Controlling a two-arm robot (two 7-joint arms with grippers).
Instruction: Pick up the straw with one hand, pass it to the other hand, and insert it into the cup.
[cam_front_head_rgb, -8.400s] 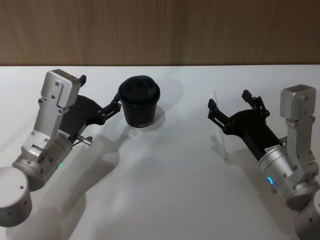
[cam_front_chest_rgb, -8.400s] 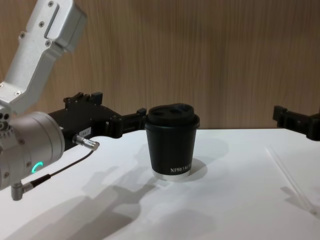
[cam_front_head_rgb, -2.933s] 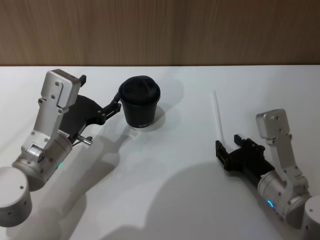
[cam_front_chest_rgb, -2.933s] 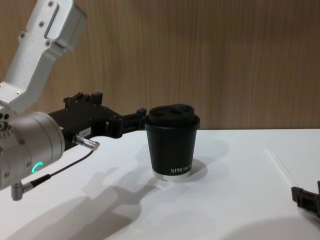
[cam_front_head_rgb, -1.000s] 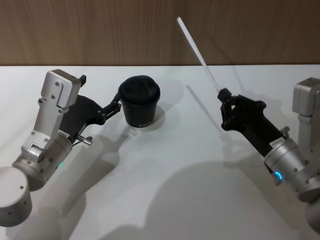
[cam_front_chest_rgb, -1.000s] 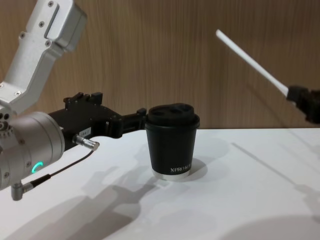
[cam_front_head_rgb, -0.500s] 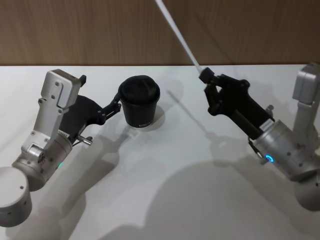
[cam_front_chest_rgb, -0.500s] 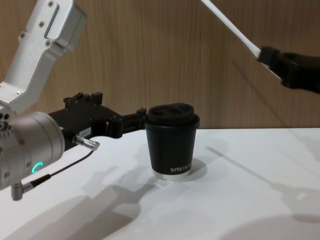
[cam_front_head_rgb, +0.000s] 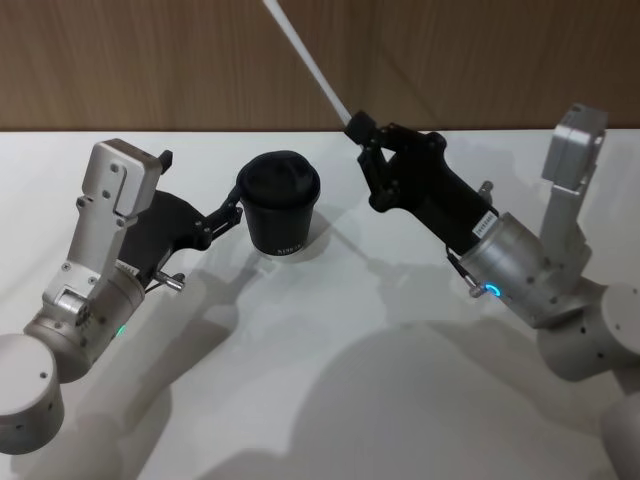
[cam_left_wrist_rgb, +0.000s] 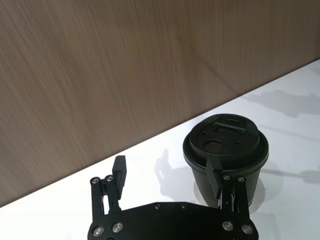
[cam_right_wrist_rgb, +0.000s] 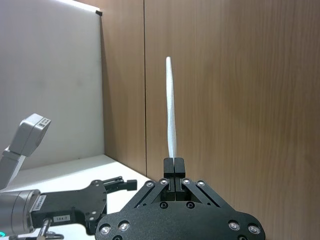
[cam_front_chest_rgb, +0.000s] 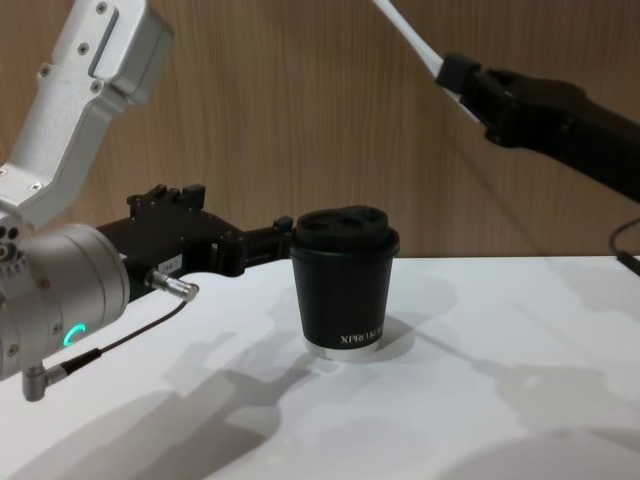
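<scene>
A plain white worktop (cam_front_head_rgb: 330, 400) carries the scene, with soft grey shadows of the arms lying across it. A wall of brown wood panelling (cam_front_head_rgb: 480, 60) closes the room behind the cup (cam_front_head_rgb: 281, 215), and in the right wrist view a pale flat panel (cam_right_wrist_rgb: 50, 75) meets that wood at a straight seam. The cup is matte black with a domed black lid, a white base rim and small white lettering on its side, and it stands upright on the worktop toward the wall. To the cup's left, low over the worktop, sits the left pincer (cam_left_wrist_rgb: 166, 172), spread wide and holding nothing. Its finger (cam_left_wrist_rgb: 215, 177) nearer the cup lies along the cup's left side just under the lid, so close that contact cannot be told. The other one stands well clear, farther left of the cup, so the cup sits outside the gap rather than in it. Above and to the right of the cup, held well off the worktop, the right pincer (cam_front_head_rgb: 357, 130) is closed tight on the lower end of the straw (cam_front_head_rgb: 308, 62). The thin white straw runs straight out from the fingertips, slanting upward and leftward, high above the cup's lid against the wood panelling. Its top end is cut off by the edge in the head and chest views, while the right wrist view shows it from grip to tip.
</scene>
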